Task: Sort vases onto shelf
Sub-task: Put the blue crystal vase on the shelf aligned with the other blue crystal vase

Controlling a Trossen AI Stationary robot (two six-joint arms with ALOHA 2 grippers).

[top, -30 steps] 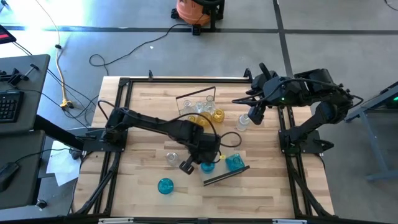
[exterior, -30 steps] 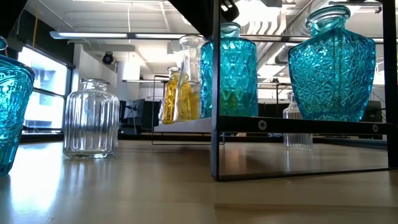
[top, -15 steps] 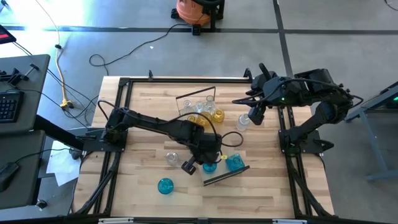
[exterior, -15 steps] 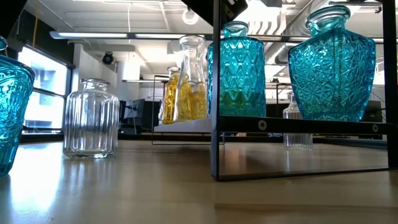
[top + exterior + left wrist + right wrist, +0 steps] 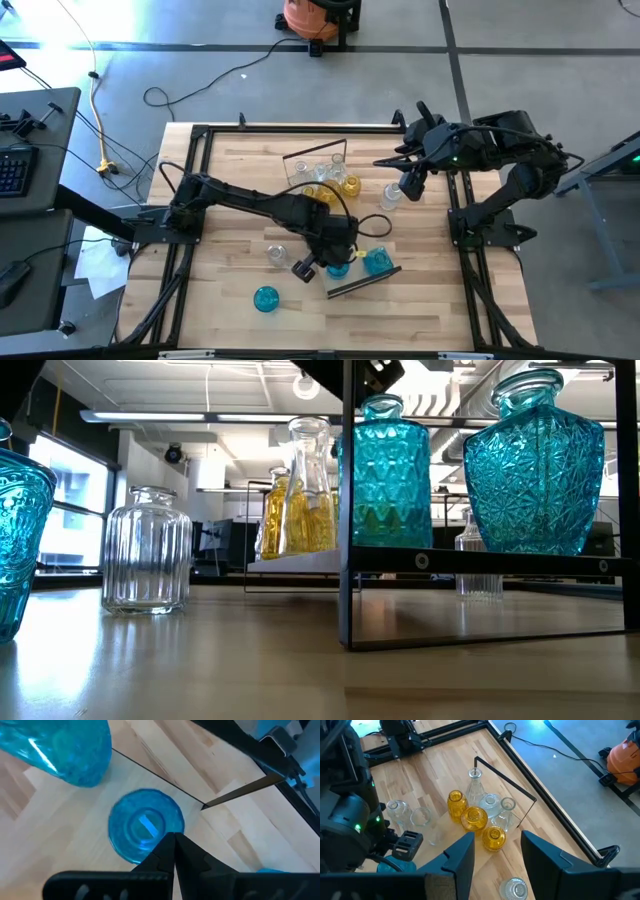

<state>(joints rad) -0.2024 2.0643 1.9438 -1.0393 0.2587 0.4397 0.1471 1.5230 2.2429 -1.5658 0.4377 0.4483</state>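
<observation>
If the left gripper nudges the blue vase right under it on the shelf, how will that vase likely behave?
The blue vase looks like thick cut glass, so probably rigid, heavy for its size and breakable. Its facets may be slippery for the shut left gripper. It stands upright near the shelf edge, so a sideways push might tip it off.

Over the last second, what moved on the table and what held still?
In the low view, the left blue vase on the near shelf slid rightward, nudged by the shut left gripper. The right gripper waited open over the far shelf; the other vases kept their places.
</observation>
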